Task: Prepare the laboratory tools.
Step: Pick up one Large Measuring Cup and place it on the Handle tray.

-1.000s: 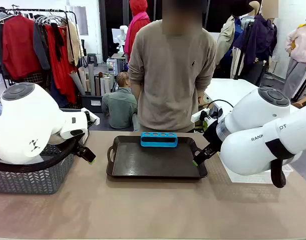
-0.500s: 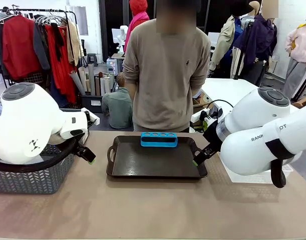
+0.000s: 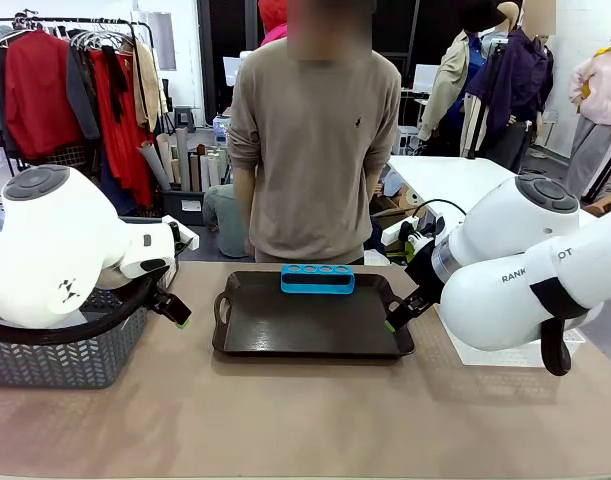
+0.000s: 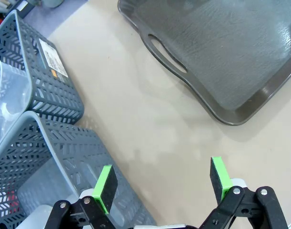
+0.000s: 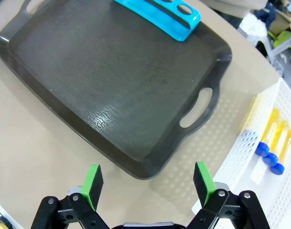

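Observation:
The blue four-hole rack (image 3: 317, 279) stands with its holes unfilled at the far edge of the black handled tray (image 3: 315, 322); the right wrist view shows the rack (image 5: 160, 12) too. Amber tubes with blue caps (image 5: 275, 143) lie in a white perforated bin (image 5: 252, 191) right of the tray. My right gripper (image 5: 147, 179) hovers open above the tray's near right corner. My left gripper (image 4: 162, 180) hangs open over bare tabletop between the tray (image 4: 221, 52) and the grey baskets. A clear vessel (image 4: 6, 98), seemingly the beaker, lies in the farther basket.
Two grey mesh baskets (image 4: 52, 86) stand at the table's left, one of them (image 3: 55, 352) under my left arm. A person (image 3: 313, 140) stands at the far side behind the tray, arms down. The near half of the table (image 3: 305, 420) is bare.
The person has shifted a little to the left and straightened. Both arms and the rack stay where they were.

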`<state>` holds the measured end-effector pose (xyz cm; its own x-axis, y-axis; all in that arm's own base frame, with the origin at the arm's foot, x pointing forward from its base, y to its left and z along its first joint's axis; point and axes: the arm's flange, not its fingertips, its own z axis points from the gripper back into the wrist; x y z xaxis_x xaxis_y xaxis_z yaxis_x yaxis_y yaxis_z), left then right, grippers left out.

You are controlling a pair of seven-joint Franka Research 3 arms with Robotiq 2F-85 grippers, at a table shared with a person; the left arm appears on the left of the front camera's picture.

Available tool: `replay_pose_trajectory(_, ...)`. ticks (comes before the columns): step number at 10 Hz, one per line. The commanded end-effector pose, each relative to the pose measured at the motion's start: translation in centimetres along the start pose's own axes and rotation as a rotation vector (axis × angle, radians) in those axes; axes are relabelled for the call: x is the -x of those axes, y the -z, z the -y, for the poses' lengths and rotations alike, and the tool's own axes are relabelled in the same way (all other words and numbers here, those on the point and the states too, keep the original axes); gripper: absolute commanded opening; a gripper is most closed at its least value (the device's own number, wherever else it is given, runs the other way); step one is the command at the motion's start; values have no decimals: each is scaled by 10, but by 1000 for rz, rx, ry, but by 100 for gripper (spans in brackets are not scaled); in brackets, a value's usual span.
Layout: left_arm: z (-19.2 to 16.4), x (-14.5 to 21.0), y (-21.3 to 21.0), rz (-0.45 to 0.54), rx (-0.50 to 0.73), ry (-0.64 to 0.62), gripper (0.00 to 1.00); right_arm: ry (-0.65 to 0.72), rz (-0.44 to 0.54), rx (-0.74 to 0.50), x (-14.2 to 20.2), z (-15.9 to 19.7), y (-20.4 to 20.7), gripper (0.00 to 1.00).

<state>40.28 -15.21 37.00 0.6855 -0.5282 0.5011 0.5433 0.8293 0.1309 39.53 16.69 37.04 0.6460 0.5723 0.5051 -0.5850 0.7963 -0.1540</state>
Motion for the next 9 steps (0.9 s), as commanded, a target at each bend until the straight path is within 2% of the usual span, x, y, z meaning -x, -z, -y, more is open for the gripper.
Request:
replay_pose_trajectory(1, 0, 0, 0, 0, 0, 0, 100, 0, 2, 0, 0, 0, -1, 100)
replay_pose_trajectory(9, 0, 0, 0, 0, 0, 0, 100, 0, 0, 0, 0, 0, 0, 100)
